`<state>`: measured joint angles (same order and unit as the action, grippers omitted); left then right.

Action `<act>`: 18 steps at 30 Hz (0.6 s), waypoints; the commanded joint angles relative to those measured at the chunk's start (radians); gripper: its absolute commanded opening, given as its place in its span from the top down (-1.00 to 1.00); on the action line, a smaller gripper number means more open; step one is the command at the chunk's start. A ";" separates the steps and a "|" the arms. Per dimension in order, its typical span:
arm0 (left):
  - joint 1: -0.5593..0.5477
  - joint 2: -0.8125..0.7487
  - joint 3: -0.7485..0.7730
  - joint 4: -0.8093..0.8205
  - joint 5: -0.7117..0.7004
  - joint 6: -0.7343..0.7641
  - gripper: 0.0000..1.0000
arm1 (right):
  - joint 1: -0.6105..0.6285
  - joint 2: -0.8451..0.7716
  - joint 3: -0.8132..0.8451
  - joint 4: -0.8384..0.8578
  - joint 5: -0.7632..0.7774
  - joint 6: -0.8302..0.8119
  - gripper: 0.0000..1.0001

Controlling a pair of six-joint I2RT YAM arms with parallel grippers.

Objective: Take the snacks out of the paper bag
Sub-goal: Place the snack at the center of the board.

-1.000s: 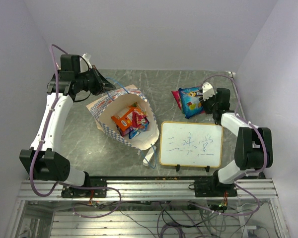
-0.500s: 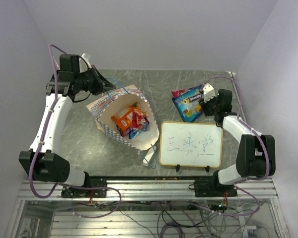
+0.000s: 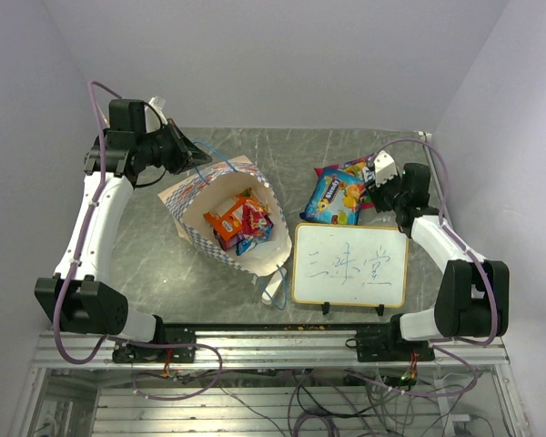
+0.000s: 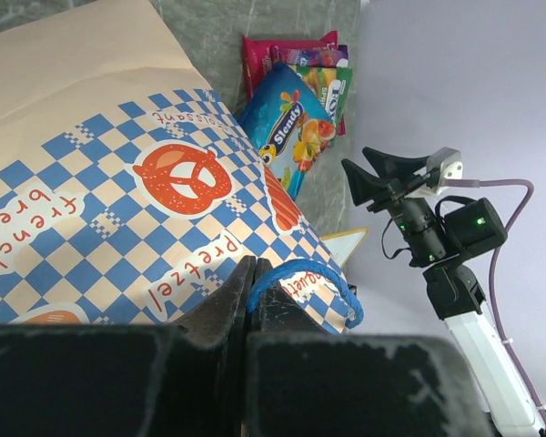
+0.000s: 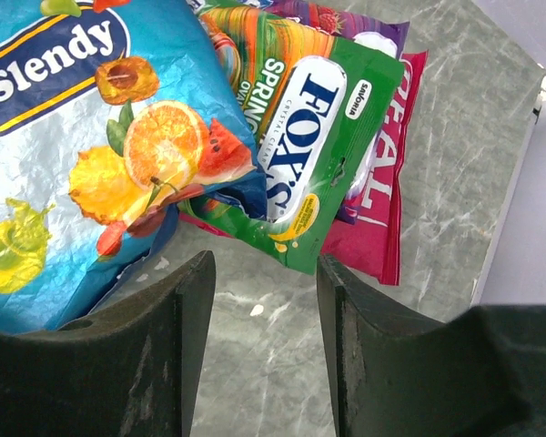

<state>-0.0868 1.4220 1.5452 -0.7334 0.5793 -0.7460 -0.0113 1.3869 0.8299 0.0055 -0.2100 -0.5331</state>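
The paper bag (image 3: 193,193) lies tilted with its mouth open towards the camera. An orange packet (image 3: 223,221), a red packet (image 3: 256,217) and a blue one are inside it. My left gripper (image 3: 193,157) is at the bag's far edge, shut on its blue cord handle (image 4: 302,271); the left wrist view (image 4: 252,266) shows the cord pinched between the fingers. My right gripper (image 3: 375,179) is open and empty (image 5: 266,266) well above the table. Beside it lie a blue packet (image 3: 335,197) (image 5: 73,155), a green one (image 5: 302,150), a purple one (image 5: 350,25) and a pink one (image 5: 382,205).
A framed whiteboard (image 3: 350,264) with writing lies in front of the right gripper, its far edge close to the blue packet. The bag's second cord handle (image 3: 275,289) trails on the table by the whiteboard's left side. Walls close in at the back and on both sides.
The blue packet has slid left and nearer, towards the whiteboard. The right arm's elbow has swung nearer. The left arm and the bag have not moved.
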 commanded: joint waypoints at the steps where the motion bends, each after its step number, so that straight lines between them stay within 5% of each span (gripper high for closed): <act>1: -0.007 -0.025 0.018 0.033 0.019 -0.007 0.86 | 0.020 -0.056 0.086 -0.040 -0.029 0.010 0.01; 8: -0.007 -0.029 0.009 0.055 0.030 -0.014 0.86 | 0.220 -0.132 0.198 -0.075 -0.227 -0.055 -0.02; 18: -0.001 -0.044 -0.015 0.061 0.028 -0.024 0.86 | 0.715 -0.154 0.250 -0.030 -0.340 -0.112 -0.10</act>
<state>-0.0868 1.4128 1.5433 -0.7059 0.5884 -0.7601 0.5598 1.2217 1.0550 -0.0345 -0.5179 -0.6044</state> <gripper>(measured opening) 0.072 0.543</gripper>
